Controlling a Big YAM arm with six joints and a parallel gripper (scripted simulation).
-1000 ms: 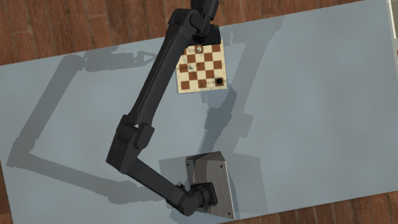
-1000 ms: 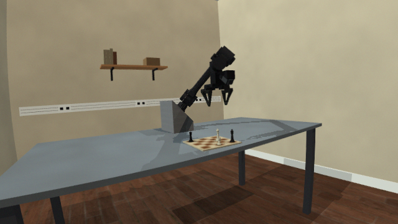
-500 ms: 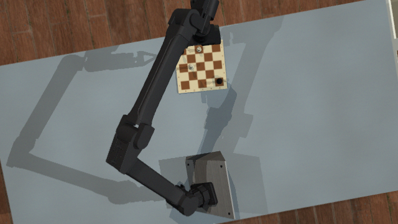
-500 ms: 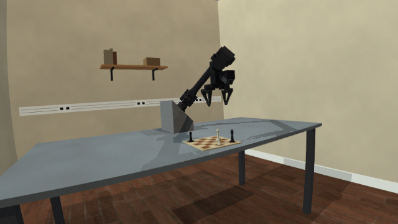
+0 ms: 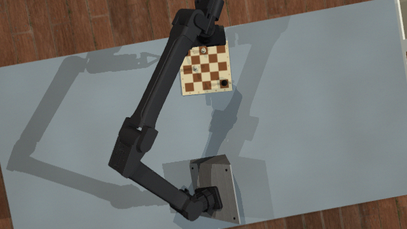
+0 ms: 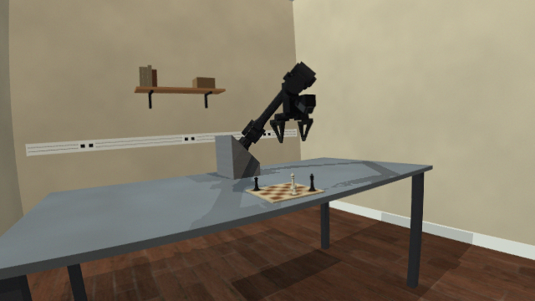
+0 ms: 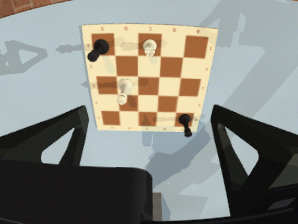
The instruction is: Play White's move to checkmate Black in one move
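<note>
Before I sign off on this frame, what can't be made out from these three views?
- Piece types: every piece is too small and blurry in all views to name, e.g. the white one and the dark one.
- Board: in the top view the arm covers its left edge, hiding one dark piece.
- Hand: hidden under the arm in the top view; open and high over the table in the exterior view.

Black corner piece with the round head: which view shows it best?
Wrist view: the black piece stands unobstructed on a corner square of the board, seen fairly large between the open, empty hand's fingers. Top view shows only its head as a dark dot. Exterior view shows its upright profile, but small and distant.
</note>
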